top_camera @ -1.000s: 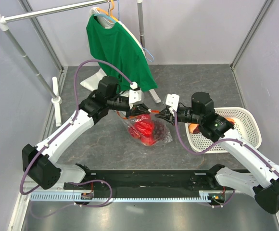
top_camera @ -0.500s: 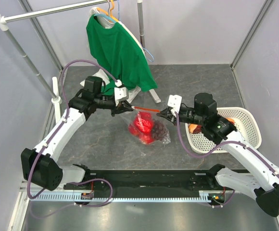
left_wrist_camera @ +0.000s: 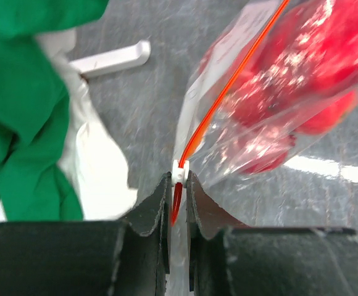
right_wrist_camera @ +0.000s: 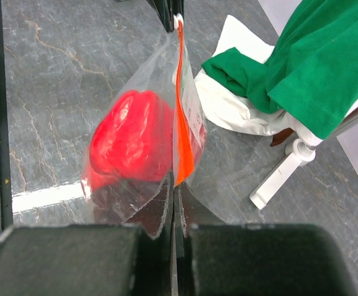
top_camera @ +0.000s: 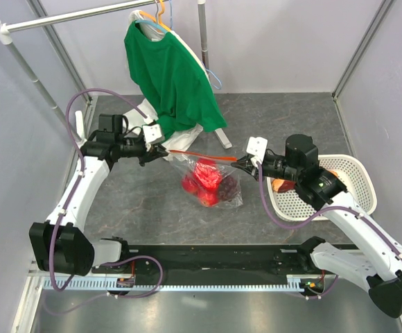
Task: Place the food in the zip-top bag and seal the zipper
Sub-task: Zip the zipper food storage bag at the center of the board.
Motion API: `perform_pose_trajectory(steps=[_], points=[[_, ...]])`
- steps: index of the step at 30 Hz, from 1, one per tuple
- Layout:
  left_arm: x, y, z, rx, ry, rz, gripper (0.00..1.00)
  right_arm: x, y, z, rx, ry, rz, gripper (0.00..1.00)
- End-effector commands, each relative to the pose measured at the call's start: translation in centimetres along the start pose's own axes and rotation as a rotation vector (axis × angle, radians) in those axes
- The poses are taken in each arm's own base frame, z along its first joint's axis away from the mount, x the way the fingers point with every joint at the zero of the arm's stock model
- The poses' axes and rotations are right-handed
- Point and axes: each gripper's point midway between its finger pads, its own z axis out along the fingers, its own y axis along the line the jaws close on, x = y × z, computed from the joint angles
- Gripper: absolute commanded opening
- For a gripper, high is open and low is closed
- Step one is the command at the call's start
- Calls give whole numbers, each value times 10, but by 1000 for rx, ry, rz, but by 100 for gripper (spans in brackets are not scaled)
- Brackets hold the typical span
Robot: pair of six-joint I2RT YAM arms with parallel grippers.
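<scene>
A dark grey marbled table (top_camera: 291,118) sits between pale lavender walls (top_camera: 277,41); a green shirt (top_camera: 170,69) hangs from a white rail (top_camera: 69,14) at the back, white basket (top_camera: 362,182) at right

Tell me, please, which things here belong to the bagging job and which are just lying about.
Job in hand:
- clear plastic zip-top bag
- glossy red food inside it
- thin orange-red zipper strip with small white slider

Lying about:
- green T-shirt on a hanger
- white perforated plastic basket
- white cloth bundle
</scene>
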Motion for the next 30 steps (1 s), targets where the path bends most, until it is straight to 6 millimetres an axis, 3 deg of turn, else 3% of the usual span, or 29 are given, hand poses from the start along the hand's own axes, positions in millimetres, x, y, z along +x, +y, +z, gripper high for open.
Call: perform_pose_trajectory(steps=[1,12,14,15,18,25,30], points=[[29,26,-25,-117,114,37,12,-25,-10,-15,44,-58,-61,0],[37,18,-33,-123,118,22,14,-33,-10,-13,25,-72,-58,0],[31,15,-34,-114,98,18,21,-33,-9,-11,13,-75,-52,0],[23,10,-33,-90,63,15,36,-34,-8,-10,2,-78,-49,0],[0,2,-33,-62,5,10,59,-34,-6,-7,-20,-81,-43,0],[-45,-32,-14,44,-45,99,70,-34,-1,-5,-50,-85,-54,0],[-58,-56,11,135,-56,142,86,-37,1,-7,-64,-91,-80,0]])
